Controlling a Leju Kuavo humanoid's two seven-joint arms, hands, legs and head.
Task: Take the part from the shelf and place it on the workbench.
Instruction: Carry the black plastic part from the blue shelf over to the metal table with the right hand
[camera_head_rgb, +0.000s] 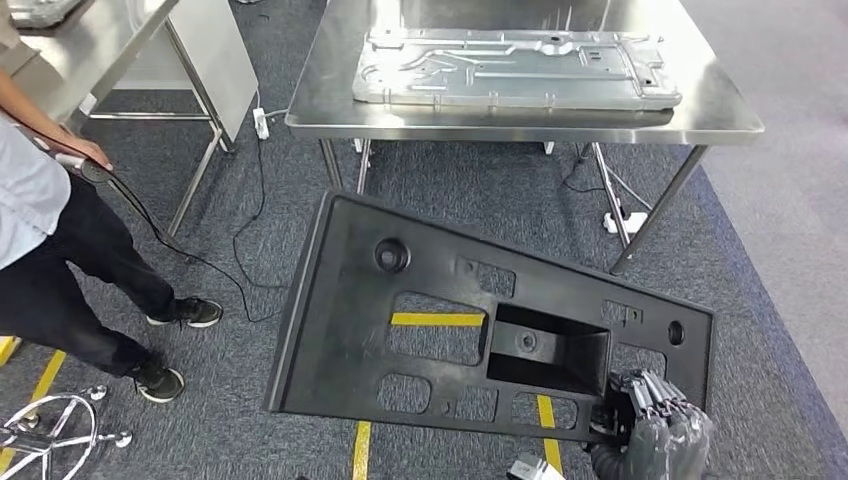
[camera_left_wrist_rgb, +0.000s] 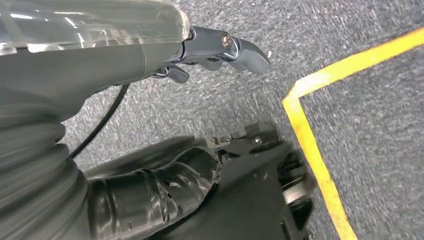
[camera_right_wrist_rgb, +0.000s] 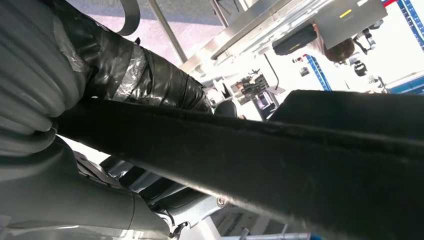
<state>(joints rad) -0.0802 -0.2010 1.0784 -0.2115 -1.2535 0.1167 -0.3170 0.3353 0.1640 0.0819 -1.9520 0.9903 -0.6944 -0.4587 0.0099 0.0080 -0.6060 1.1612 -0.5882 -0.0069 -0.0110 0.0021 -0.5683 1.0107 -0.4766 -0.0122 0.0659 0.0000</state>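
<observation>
Right hand (camera_head_rgb: 655, 425) grips black part (camera_head_rgb: 440, 320) near workbench (camera_head_rgb: 330, 100).

The black part (camera_head_rgb: 470, 330) is partly covered by the right hand (camera_head_rgb: 655, 425), whose lower portion the head view's bottom edge is cutting off. In the right wrist view the part's edge (camera_right_wrist_rgb: 260, 165) is blocking most of the scene behind it. The left hand (camera_left_wrist_rgb: 220, 50) is looking sharp, its fingers partly hidden. The person (camera_head_rgb: 60, 240) is running off the left edge.
</observation>
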